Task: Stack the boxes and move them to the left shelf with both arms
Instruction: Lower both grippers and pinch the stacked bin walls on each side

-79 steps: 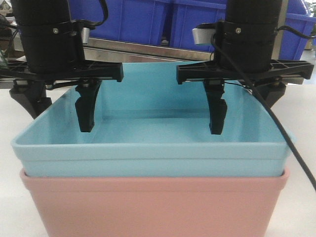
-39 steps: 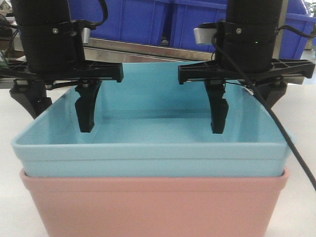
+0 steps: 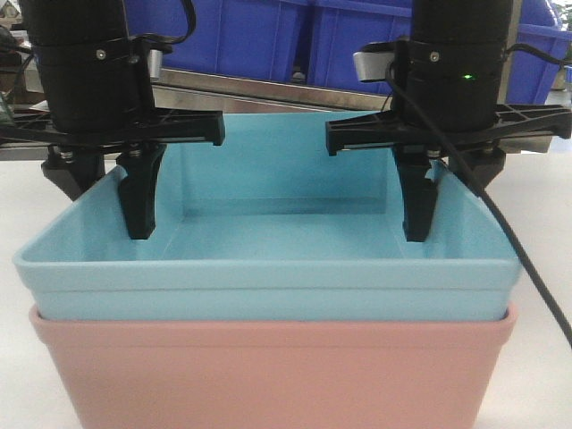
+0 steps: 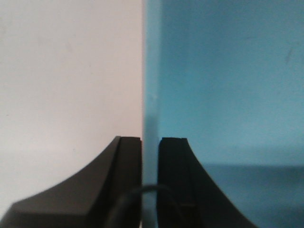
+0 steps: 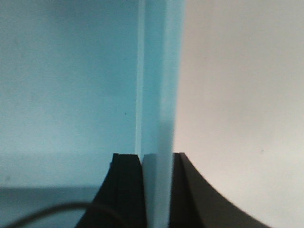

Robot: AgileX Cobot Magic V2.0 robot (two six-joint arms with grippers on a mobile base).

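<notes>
The light sky blue box (image 3: 268, 273) sits nested inside the salmon pink box (image 3: 268, 366), filling the front view. My left gripper (image 3: 105, 197) straddles the blue box's left wall, one finger inside and one outside. The left wrist view shows this gripper (image 4: 151, 142) shut on the blue wall (image 4: 151, 85). On the opposite side, my right gripper (image 3: 451, 192) straddles the right wall. Its wrist view has the right gripper (image 5: 156, 159) shut on that wall (image 5: 159, 71). The left shelf is out of view.
The stacked boxes rest on a white table (image 3: 18, 210), which also shows beside the walls as white table (image 4: 66, 71) and white table (image 5: 237, 95). Behind stand dark blue bins (image 3: 268, 36) on a steel bar (image 3: 259, 89). A black cable (image 3: 523, 268) hangs off the right arm.
Both inner fingers have moved outward against the blue box's side walls, and the outer fingers came in, so both grippers went from open to shut. The stack shifted slightly.
</notes>
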